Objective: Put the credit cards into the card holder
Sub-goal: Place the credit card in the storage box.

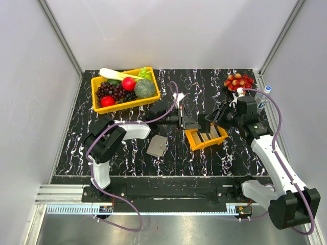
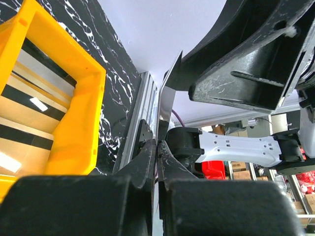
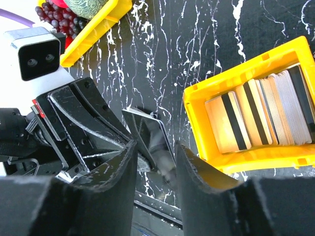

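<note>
One dark credit card (image 3: 152, 132) stands on edge above the back part of the small orange tray (image 1: 196, 143). My left gripper (image 2: 158, 145) is shut on that card (image 2: 166, 98), which shows edge-on in the left wrist view. My right gripper (image 3: 156, 150) is open, its fingers either side of the same card without touching it. In the top view the left gripper (image 1: 189, 121) and right gripper (image 1: 213, 118) meet tip to tip. Several more credit cards (image 3: 256, 113) stand in the tray. The grey card holder (image 1: 157, 146) lies flat on the table, left of the tray.
A large yellow bin (image 1: 99, 107) of fruit and vegetables stands at the back left. A bunch of red and yellow fruit (image 1: 238, 81) and a small bottle (image 1: 263, 98) lie at the back right. White walls close in the table.
</note>
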Available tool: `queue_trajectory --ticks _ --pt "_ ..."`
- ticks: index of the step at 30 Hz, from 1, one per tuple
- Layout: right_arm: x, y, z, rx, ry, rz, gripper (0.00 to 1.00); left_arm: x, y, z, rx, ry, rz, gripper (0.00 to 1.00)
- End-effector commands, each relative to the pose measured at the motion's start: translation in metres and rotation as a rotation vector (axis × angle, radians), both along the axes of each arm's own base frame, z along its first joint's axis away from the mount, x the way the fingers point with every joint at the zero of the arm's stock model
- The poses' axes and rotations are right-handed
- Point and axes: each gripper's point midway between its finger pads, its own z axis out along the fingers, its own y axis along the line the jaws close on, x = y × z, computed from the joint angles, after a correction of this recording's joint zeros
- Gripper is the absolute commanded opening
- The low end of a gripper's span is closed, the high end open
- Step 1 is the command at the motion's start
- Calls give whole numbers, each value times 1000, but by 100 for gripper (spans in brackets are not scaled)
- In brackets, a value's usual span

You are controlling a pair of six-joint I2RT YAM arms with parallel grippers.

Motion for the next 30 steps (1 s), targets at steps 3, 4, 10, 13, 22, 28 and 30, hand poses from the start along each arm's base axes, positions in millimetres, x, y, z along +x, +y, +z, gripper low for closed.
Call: queue_trajectory --ticks 3,4,10,13,22,28,30 --pt "3 -14 24 -85 -88 -27 45 6 -1 7 32 -67 11 0" --pt "3 -19 20 -112 -80 -45 46 7 -1 1 59 -57 14 0" --pt "5 -28 -8 -195 -18 -48 49 19 -2 -25 235 -93 57 0" --pt "4 -20 -19 -167 16 -13 50 24 -3 -41 325 -43 70 0" --pt "6 -11 -42 -97 83 -29 64 6 -9 -45 298 -68 2 0" --pt "11 0 -39 -43 80 5 76 2 -6 -43 381 -184 -12 0" --pt "13 2 -35 -35 64 7 83 3 -7 -44 429 -213 -6 0"
